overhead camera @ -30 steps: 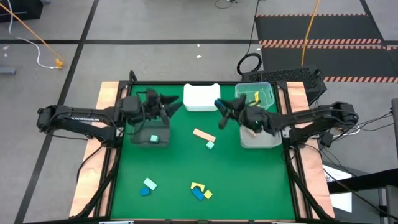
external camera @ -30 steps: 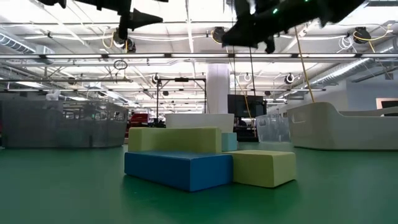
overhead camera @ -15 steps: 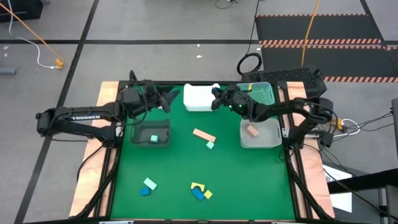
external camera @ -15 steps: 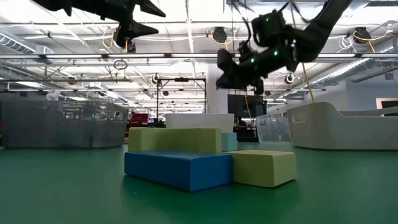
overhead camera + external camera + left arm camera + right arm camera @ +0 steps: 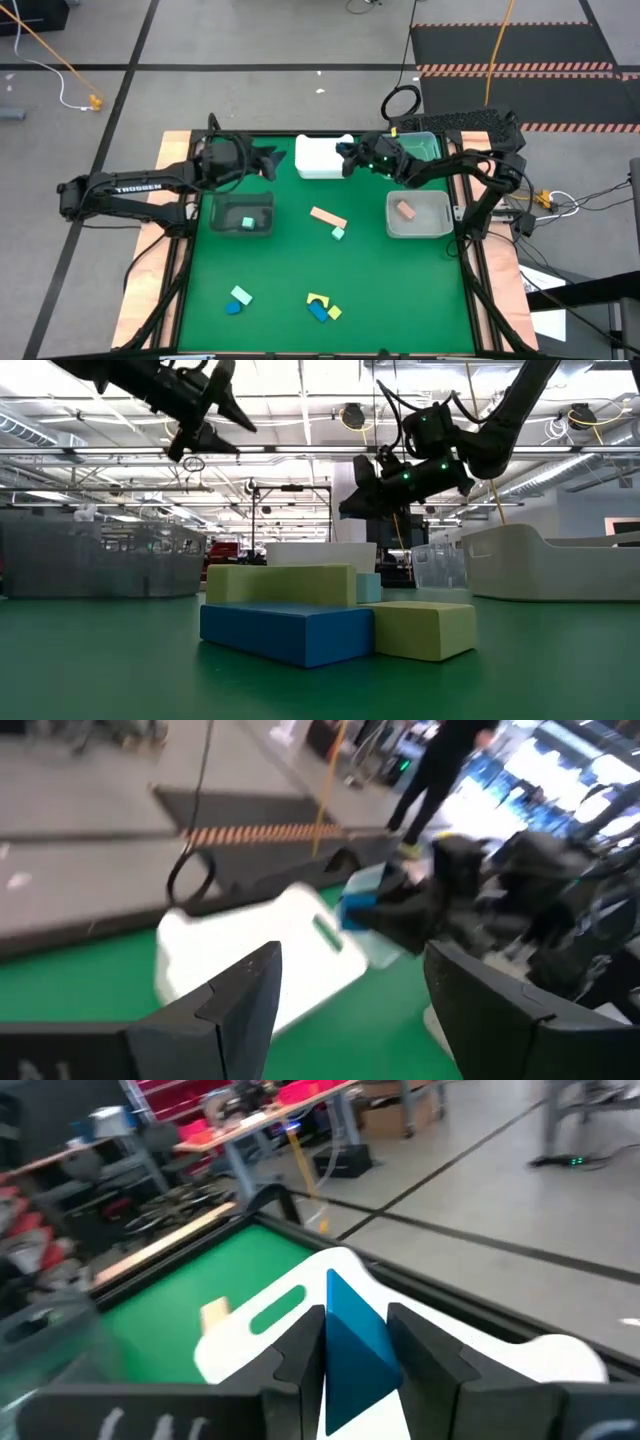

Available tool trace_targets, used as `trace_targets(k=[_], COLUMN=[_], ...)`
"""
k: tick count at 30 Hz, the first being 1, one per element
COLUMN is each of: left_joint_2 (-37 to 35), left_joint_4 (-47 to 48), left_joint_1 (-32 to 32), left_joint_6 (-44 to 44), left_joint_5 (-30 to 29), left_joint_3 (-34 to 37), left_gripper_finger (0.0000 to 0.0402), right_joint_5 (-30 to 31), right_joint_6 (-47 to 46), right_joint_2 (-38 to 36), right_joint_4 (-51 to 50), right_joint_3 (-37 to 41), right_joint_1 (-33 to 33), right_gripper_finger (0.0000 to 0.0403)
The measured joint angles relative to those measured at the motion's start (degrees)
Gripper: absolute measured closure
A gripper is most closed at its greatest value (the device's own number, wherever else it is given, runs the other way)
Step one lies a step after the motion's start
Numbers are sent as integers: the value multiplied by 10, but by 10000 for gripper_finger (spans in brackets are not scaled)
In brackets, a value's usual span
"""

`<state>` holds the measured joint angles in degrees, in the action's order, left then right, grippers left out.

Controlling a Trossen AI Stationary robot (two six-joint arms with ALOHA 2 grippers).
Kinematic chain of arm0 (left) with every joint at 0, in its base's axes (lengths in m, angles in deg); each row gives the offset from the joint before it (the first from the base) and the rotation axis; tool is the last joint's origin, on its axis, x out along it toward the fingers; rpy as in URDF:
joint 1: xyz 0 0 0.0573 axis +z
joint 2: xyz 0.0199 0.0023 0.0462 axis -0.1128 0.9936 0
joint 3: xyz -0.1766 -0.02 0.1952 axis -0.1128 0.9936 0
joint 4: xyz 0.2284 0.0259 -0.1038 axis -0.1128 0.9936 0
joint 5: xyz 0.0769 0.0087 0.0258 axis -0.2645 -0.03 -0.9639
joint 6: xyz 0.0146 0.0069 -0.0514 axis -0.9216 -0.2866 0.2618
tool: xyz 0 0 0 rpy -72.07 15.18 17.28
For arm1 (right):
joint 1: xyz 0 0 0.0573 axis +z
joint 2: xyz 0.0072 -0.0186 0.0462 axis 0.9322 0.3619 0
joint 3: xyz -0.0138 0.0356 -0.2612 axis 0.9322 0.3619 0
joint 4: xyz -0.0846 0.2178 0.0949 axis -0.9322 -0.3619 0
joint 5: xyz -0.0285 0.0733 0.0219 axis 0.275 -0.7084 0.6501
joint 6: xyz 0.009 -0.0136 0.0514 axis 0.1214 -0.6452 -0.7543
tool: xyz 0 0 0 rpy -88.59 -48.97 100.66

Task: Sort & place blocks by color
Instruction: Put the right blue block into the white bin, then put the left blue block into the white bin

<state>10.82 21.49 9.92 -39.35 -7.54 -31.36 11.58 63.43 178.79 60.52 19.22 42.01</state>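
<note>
Green felt covers the table [image 5: 300, 260], and from my remote seat I read it outward from the block in play. I see a blue block [image 5: 352, 1342] pinched between the two dark fingers of the right gripper [image 5: 350, 1355], held over the edge of the white bin [image 5: 322, 157] at the table's far side; in the high view the right gripper [image 5: 350, 157] sits just beside that bin's right end. The white bin [image 5: 300, 1315] shows green felt through its handle slot in the right wrist view.

Behind the right arm stands a clear bin [image 5: 420, 150], and nearer me on that side another clear bin [image 5: 418, 216] holds a tan-pink block [image 5: 405, 210]. Mid-table I see a tan-pink bar [image 5: 328, 217] with a small mint green cube [image 5: 338, 233] just beside it. Along the near edge lie a mint green block [image 5: 241, 295] touching a small blue block [image 5: 233, 308], and well apart from them a cluster of a yellow arch [image 5: 317, 299], a blue bar [image 5: 318, 312] and a yellow block [image 5: 334, 312]. The low view shows that blue bar [image 5: 285, 630] lying in front.

My left gripper [image 5: 268, 160] hangs above the table to the left of the white bin, its fingers [image 5: 235, 1010] spread and holding nothing. Below it sits a dark bin [image 5: 245, 217] with a mint green piece inside.
</note>
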Motion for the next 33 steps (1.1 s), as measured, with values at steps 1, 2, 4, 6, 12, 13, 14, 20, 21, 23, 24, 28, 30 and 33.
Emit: trace_targets(k=[1,2,4,6,12,13,14,20,21,23,24,28,30,33], left_joint_2=[0,0,0,0,0,0,0,12,17,28,36,67,82,98], left_joint_4=[17,35,73,107,140,140,143,144,146,146,144,162,176,204], left_joint_1=[-2,-5,-13,-24,-95,-116,-139,-295,-323,-379,-405,-486,-513,-536], left_joint_6=[15,31,63,96,179,193,208,328,352,399,427,545,611,738], left_joint_5=[-1,1,21,59,202,210,210,209,208,207,208,211,213,230], left_joint_3=[0,0,0,0,0,0,0,0,0,0,-1,0,0,0], left_gripper_finger=[156,156,156,156,156,156,156,156,156,156,156,156,156,156], right_joint_5=[-16,-32,-53,-65,-65,-65,-65,-65,-65,-65,-65,-65,-65,-65], right_joint_6=[-2,-2,0,4,18,18,18,18,18,23,29,48,48,47], right_joint_2=[0,0,0,0,0,0,0,-16,-21,-29,-33,-44,-48,-48], right_joint_4=[0,0,0,0,17,28,41,91,90,89,88,83,79,79], right_joint_3=[0,0,0,0,0,0,0,0,0,0,0,0,0,0], right_joint_1=[-3,-6,-9,-10,-10,-10,-10,-10,-10,-10,-10,-10,-10,-9], right_gripper_finger=[303,294,273,248,173,164,156,138,138,140,141,144,144,144])
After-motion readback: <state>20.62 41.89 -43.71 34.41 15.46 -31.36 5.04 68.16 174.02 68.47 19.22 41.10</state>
